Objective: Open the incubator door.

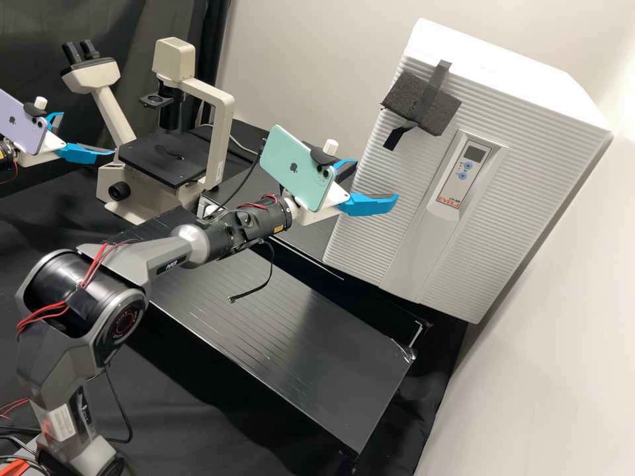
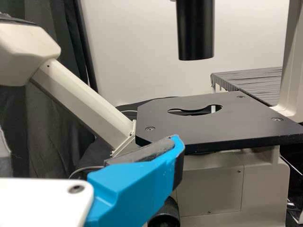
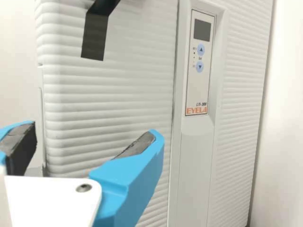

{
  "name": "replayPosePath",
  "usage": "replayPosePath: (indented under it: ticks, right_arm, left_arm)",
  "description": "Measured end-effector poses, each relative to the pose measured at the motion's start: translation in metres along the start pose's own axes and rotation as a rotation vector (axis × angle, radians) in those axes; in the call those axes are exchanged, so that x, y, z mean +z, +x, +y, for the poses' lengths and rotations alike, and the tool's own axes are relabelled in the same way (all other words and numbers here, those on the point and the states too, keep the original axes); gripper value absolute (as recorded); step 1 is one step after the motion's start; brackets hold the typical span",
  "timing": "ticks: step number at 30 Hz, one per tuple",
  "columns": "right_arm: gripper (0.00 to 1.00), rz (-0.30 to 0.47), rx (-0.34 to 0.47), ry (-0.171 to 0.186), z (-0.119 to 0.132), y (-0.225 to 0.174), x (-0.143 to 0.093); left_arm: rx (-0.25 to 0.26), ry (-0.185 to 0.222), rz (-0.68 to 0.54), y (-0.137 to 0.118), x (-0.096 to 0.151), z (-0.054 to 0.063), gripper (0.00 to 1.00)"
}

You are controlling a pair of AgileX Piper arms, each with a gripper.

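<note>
While the right gripper [image 1: 377,178], released and holding nothing, is the nearer one, the incubator door [image 1: 390,244] stands upright just ahead of it, with the foam block [image 1: 422,104] higher than the gripper.

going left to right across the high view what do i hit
lilac phone → microscope → right gripper → incubator's control panel

The dark grey, round-jointed arm [image 1: 155,256] has loose red wires [image 1: 94,266], a thin black cable [image 1: 270,259] and a black cylindrical wrist [image 1: 261,223], while the white left gripper [image 1: 89,134] and white right gripper [image 1: 376,180] have angular bright blue fingers [image 3: 137,182], dark pads [image 3: 137,144], round screws [image 3: 84,187] and mounted phones [image 1: 294,165].
</note>
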State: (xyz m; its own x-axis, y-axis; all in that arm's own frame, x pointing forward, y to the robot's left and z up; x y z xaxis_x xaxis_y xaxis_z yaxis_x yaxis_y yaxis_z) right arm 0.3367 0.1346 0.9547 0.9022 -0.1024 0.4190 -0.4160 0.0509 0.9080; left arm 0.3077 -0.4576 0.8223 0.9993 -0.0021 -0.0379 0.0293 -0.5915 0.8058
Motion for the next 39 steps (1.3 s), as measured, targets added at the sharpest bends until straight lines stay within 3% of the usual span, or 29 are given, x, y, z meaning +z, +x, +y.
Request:
replayPosePath:
  ticks: [39]
  right_arm:
    - [0.00, -0.002, -0.042, -0.006, -0.0024, 0.0013, 0.0025]
  left_arm:
    - [0.000, 0.000, 0.000, 0.0000, 0.0000, 0.0000, 1.00]
